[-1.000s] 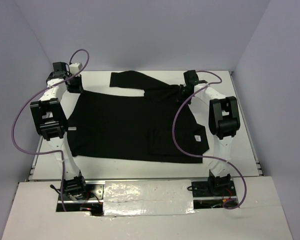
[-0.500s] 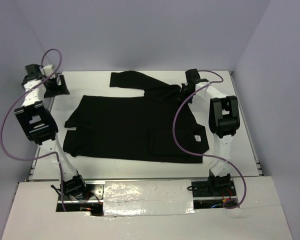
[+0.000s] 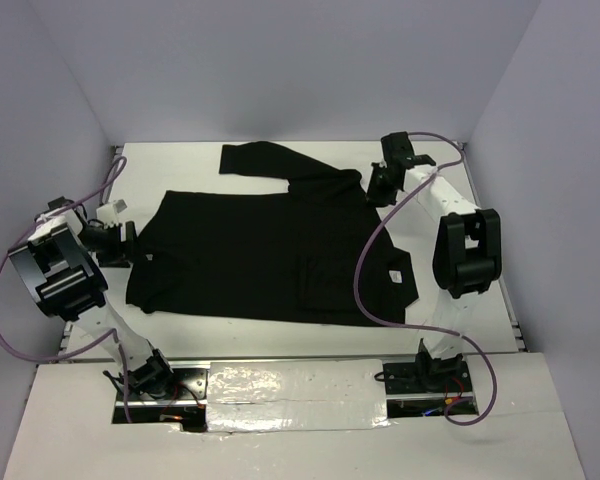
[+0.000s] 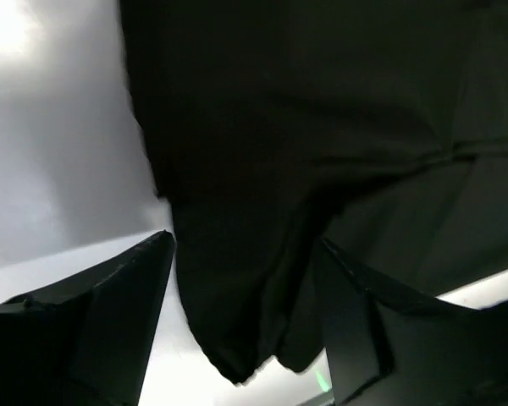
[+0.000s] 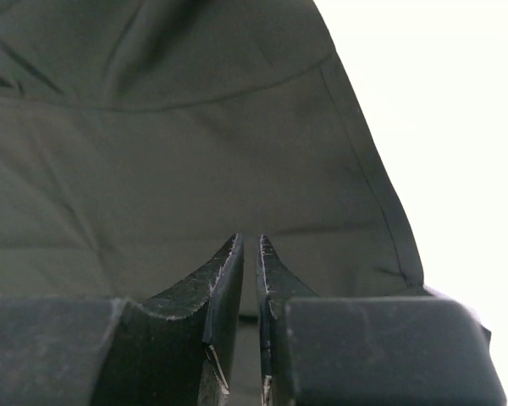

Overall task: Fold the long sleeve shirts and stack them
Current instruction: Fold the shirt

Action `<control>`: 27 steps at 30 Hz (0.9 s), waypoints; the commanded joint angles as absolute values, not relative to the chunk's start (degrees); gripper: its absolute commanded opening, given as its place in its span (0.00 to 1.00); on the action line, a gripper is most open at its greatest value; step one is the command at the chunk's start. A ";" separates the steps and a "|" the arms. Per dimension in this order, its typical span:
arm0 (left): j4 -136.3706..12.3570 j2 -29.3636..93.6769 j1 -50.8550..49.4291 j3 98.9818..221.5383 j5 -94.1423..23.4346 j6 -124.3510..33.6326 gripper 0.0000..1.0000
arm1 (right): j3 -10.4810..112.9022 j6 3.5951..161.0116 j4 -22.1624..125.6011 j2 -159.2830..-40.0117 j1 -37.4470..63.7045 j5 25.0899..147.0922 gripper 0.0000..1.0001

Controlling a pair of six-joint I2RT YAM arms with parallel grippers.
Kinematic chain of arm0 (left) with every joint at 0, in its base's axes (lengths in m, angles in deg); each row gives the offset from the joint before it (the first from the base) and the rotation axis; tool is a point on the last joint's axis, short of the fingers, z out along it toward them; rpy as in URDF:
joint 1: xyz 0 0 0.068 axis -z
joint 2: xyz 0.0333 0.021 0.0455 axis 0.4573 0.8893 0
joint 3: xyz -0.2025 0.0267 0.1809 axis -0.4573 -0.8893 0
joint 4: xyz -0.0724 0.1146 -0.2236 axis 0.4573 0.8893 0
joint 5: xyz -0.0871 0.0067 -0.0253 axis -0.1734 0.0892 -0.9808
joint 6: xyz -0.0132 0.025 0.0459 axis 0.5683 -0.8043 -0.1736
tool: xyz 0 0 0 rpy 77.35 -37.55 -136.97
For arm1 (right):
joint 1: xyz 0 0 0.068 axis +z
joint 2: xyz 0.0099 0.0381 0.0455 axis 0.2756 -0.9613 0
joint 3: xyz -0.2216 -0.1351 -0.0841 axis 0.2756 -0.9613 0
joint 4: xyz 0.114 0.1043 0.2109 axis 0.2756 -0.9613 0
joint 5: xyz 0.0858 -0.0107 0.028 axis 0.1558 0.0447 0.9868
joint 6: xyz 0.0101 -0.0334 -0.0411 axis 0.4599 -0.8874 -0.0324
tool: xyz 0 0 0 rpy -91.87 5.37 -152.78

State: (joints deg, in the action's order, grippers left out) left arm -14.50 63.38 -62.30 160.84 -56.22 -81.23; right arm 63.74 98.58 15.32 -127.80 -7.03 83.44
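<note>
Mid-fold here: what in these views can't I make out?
- Right wrist view: whether the right gripper pinches the shirt; its closed jaws hide the contact.
- Top view: print on the white tag, too small.
- Left wrist view: which shirt part lies beyond the open left gripper; dark, cropped.

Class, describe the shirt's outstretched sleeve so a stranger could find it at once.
On the white table lies a black shirt. Its sleeve juts from the far edge. Unlike the squarish body, it is a narrow strip reaching left along the back wall.
</note>
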 commanded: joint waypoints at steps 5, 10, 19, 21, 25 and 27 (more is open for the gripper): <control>-16.04 62.47 -62.90 160.07 -54.78 -82.17 0.82 | 56.89 97.99 18.82 -121.14 -7.21 82.58 0.19; -18.42 66.09 -62.90 161.47 -57.66 -79.36 0.83 | 49.94 97.90 22.51 -116.92 -7.38 83.28 0.20; -19.73 66.35 -62.63 163.68 -62.25 -79.96 0.78 | 43.34 97.55 25.60 -115.86 -8.79 83.55 0.20; -19.48 66.70 -62.46 163.68 -63.39 -80.66 0.69 | 43.69 97.46 25.60 -116.21 -8.97 83.55 0.20; -18.25 66.35 -62.37 162.80 -66.55 -81.63 0.39 | 44.57 97.55 25.24 -117.00 -8.97 83.55 0.20; -17.28 65.74 -62.37 162.71 -67.43 -81.72 0.00 | 44.75 97.64 25.33 -116.92 -8.97 83.55 0.20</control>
State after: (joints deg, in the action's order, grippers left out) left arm -18.93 66.40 -62.54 162.35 -62.71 -79.55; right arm 43.58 98.14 23.26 -117.70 -8.73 83.60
